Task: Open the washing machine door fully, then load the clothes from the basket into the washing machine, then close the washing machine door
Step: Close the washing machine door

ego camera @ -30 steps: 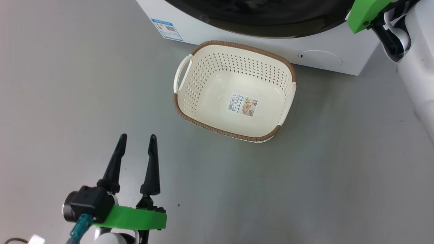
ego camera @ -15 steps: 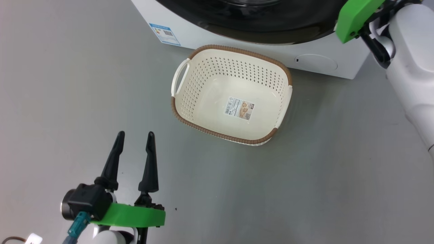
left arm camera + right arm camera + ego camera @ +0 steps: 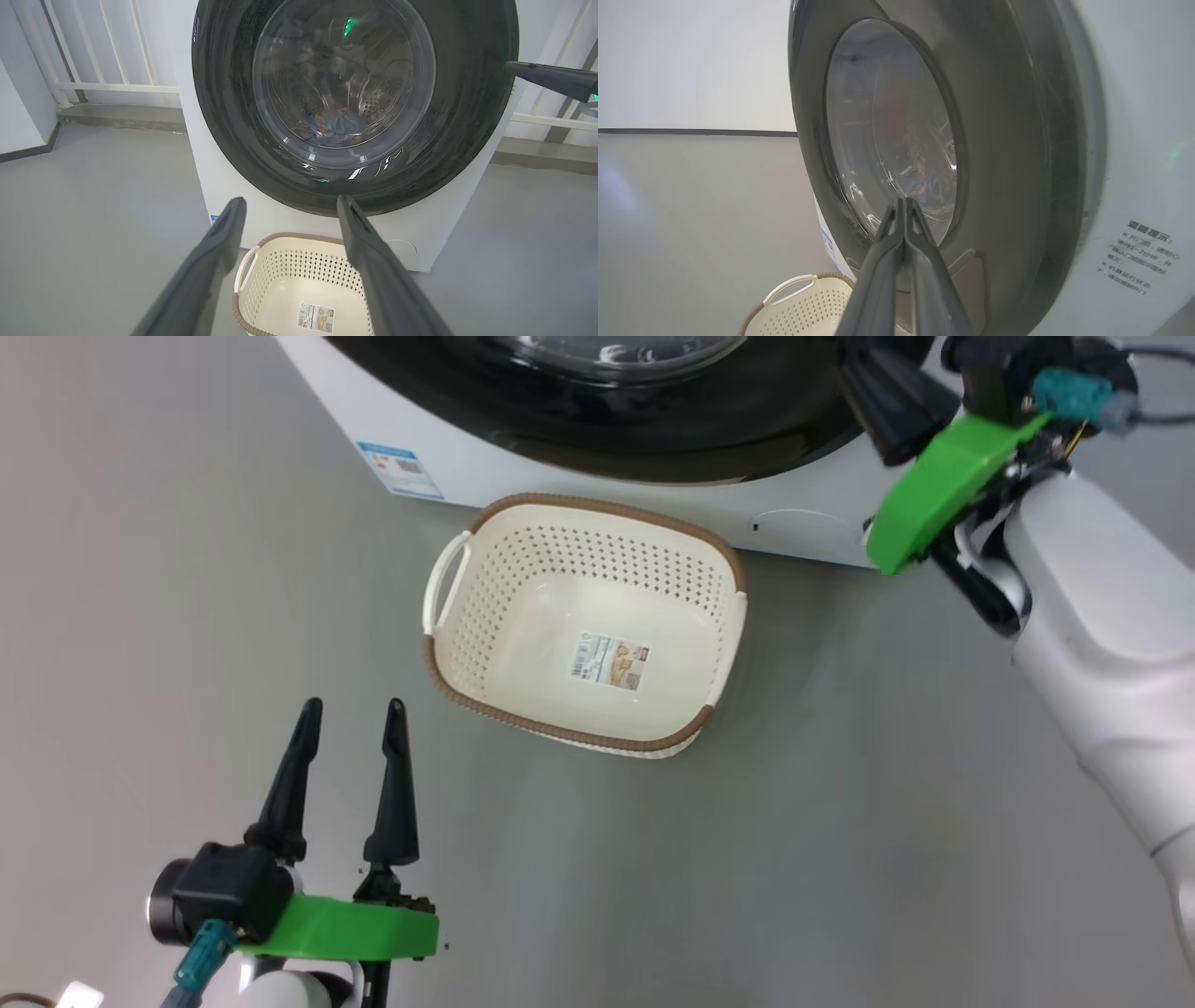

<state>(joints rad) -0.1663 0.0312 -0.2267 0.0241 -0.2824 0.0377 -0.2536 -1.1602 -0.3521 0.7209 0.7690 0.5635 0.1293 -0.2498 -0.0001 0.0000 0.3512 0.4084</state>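
The basket [image 3: 495, 616] stands empty at 2 o'clock of the idle left gripper [image 3: 352, 705], fingers spread. The clothes [image 3: 332, 128] lie in the drum behind the washing machine door [image 3: 653, 429], apparently shut. The right gripper [image 3: 903, 201], fingers pressed together for pushing, is at its 3 o'clock edge

I can't read anything. Chinese print [image 3: 1141, 263] on the washing machine [image 3: 1148, 116], right of the door [image 3: 1008, 140]: blurred. Blue label [image 3: 400, 469] below-left of the door and the barcode sticker [image 3: 610, 661] in the basket [image 3: 485, 607]: too small.
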